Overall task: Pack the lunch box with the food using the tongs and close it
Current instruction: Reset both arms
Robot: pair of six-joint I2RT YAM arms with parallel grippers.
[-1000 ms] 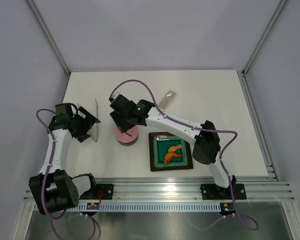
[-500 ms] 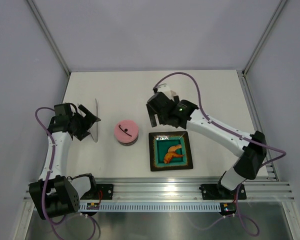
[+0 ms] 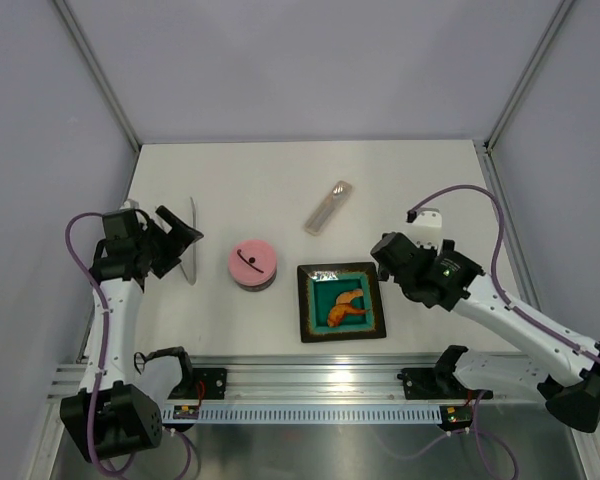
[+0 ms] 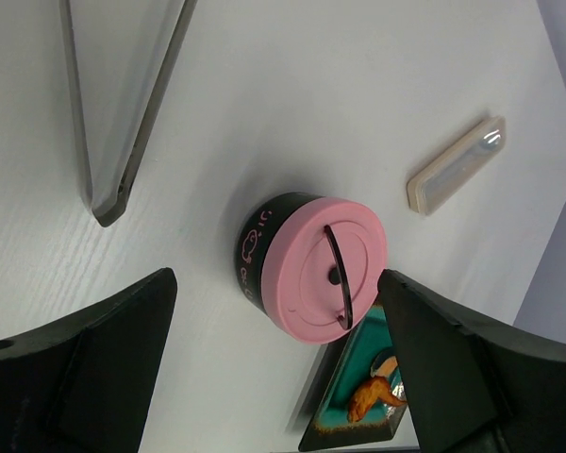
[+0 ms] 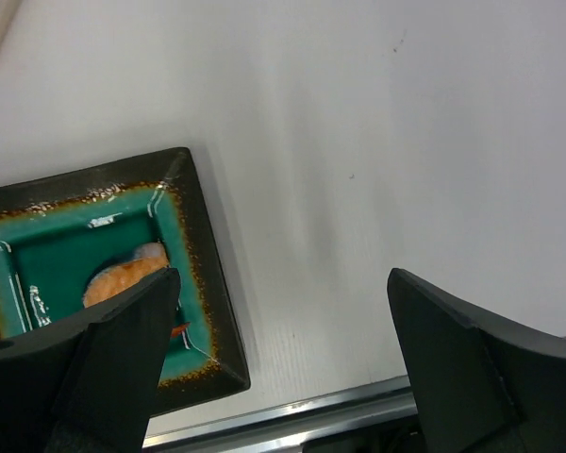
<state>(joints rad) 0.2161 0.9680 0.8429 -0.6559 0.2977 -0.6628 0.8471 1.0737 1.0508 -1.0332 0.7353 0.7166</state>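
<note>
So the lunch box (image 3: pixel 252 265) sits left of center in the overhead shot, standing upright on the counter (image 3: pixel 420 180) with its pink lid (image 4: pixel 332 274) on top. There's a thin black handle (image 4: pixel 340 278) across the lid. In the left wrist view the side wall looks dark with a little pink drawing on it.

The tongs (image 3: pixel 192 250) lie flat on the counter just left of the box, not touching it. The left claw (image 4: pixel 275 283) is right beside them with its 2 fingers spread wide and nothing between them.

The teal plate (image 3: pixel 305 305) with the dark rim is just right of the box, with orange food (image 3: pixel 348 305) lying in it. Can't make out any other pieces from here.

The right claw (image 5: pixel 283 278) hangs over the counter by the plate's right edge, fingers wide apart, gripping nothing.

A small clear and beige plastic case (image 3: pixel 327 207) lies at a slant above the plate, well apart from everything.
</note>
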